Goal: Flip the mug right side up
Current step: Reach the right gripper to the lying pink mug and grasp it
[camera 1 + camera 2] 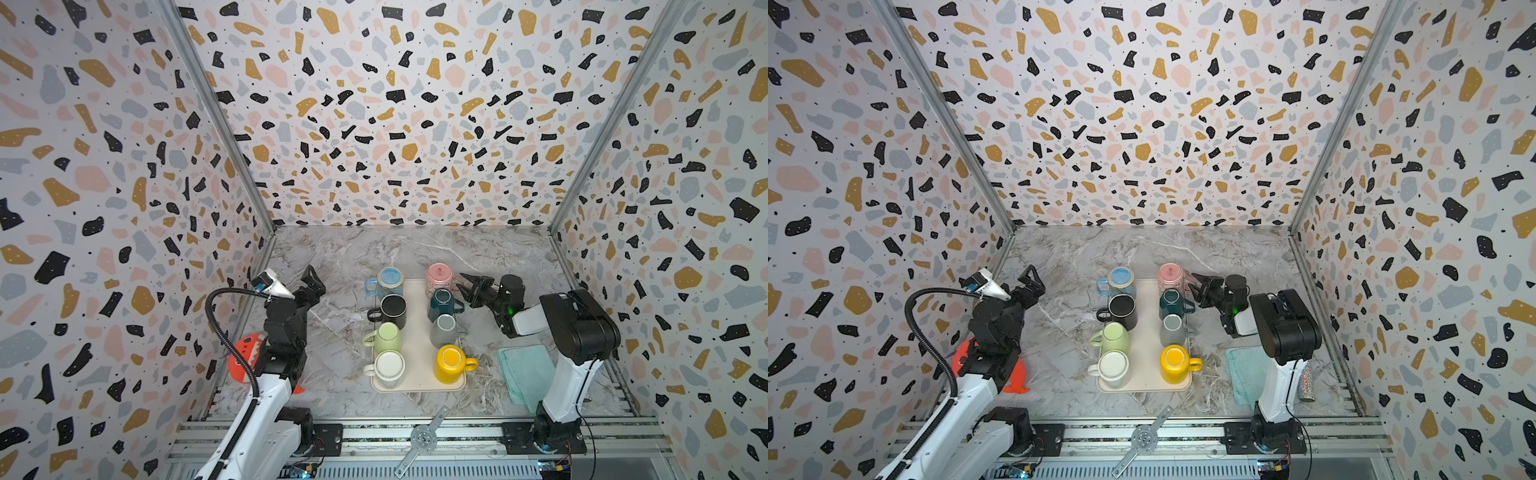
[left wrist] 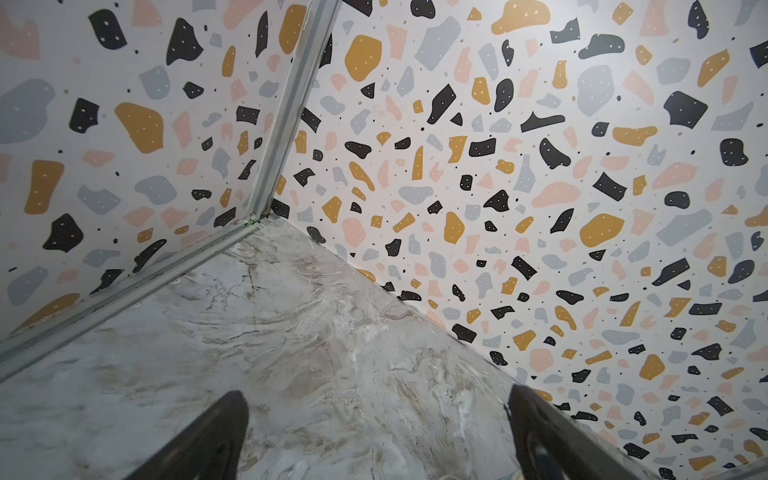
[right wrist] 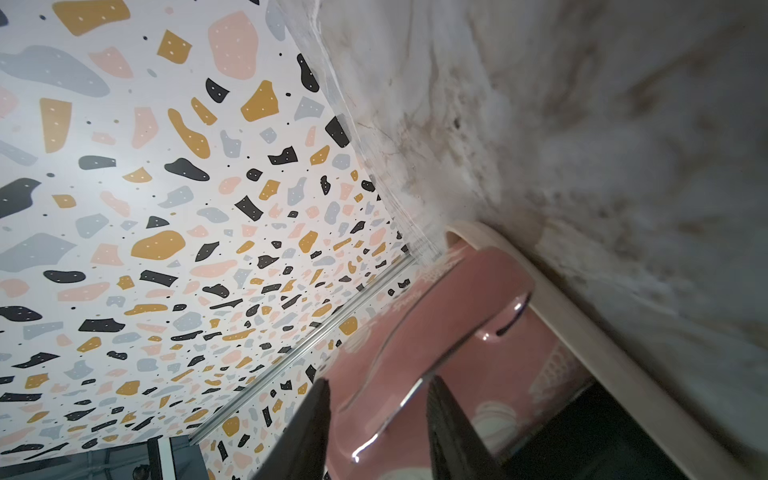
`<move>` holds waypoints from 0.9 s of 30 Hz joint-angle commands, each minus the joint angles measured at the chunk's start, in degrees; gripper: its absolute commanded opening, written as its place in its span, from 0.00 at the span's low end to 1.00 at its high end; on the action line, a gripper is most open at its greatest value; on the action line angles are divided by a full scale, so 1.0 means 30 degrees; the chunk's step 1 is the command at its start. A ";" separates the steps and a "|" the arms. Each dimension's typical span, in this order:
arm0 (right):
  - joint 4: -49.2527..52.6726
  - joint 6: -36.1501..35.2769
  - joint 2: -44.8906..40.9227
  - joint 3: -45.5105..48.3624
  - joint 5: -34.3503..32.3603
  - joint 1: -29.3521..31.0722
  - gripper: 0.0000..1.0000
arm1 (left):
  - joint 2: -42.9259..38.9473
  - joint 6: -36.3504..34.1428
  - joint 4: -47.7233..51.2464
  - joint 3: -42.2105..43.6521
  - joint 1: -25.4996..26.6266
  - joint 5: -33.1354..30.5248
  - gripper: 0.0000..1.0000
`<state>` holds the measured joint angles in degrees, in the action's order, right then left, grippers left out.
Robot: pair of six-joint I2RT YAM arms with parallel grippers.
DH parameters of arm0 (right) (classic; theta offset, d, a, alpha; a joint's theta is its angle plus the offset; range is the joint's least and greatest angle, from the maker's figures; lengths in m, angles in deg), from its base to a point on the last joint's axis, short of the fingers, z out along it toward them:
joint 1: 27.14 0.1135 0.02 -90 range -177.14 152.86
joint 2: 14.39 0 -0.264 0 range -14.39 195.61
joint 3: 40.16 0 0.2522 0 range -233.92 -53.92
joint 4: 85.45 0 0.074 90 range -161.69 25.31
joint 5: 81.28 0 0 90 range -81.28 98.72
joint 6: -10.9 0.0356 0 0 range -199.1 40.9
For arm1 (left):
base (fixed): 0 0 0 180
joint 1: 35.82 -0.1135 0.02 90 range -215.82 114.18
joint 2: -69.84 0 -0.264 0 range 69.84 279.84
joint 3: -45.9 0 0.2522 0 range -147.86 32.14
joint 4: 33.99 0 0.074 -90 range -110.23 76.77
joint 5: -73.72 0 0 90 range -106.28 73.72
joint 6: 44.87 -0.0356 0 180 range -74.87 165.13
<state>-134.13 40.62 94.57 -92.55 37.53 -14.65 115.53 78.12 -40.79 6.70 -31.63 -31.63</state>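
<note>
The pink mug (image 1: 439,276) (image 1: 1169,274) stands base up at the far right corner of the cream tray (image 1: 417,387). My right gripper (image 1: 466,283) (image 1: 1197,283) reaches it from the right. In the right wrist view the mug's pink handle (image 3: 440,332) runs between the two black fingers, and the right gripper (image 3: 376,399) is still part open around it. My left gripper (image 1: 314,281) (image 1: 1033,277) (image 2: 376,405) hangs open over bare marble left of the tray, with nothing between its fingers.
Several other mugs fill the tray: blue (image 1: 390,279), black (image 1: 393,310), green (image 1: 386,337), white (image 1: 389,367), teal (image 1: 443,302), grey (image 1: 444,329) and yellow (image 1: 451,361). A teal cloth (image 1: 525,374) lies under the right arm. A red-orange object (image 1: 244,358) sits behind the left arm.
</note>
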 commanded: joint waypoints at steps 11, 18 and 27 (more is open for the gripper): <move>-0.0187 0.3070 0.1182 -0.1434 -0.0909 0.0339 0.43 | 0.0294 -0.0749 -0.0588 -0.0726 -0.0113 -0.0659 0.99; -0.0193 0.3184 0.1688 -0.1840 -0.1158 0.0522 0.43 | 0.0443 -0.1300 -0.0413 -0.1067 -0.0106 -0.0774 1.00; -0.0740 0.3592 0.2547 -0.2440 -0.1424 0.0873 0.38 | 0.0502 -0.1857 -0.0443 -0.1176 -0.0106 -0.1265 1.00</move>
<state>-134.78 40.75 102.07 -98.35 34.08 -12.66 117.17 74.23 -40.41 5.83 -31.63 -34.21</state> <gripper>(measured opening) 0.392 0.998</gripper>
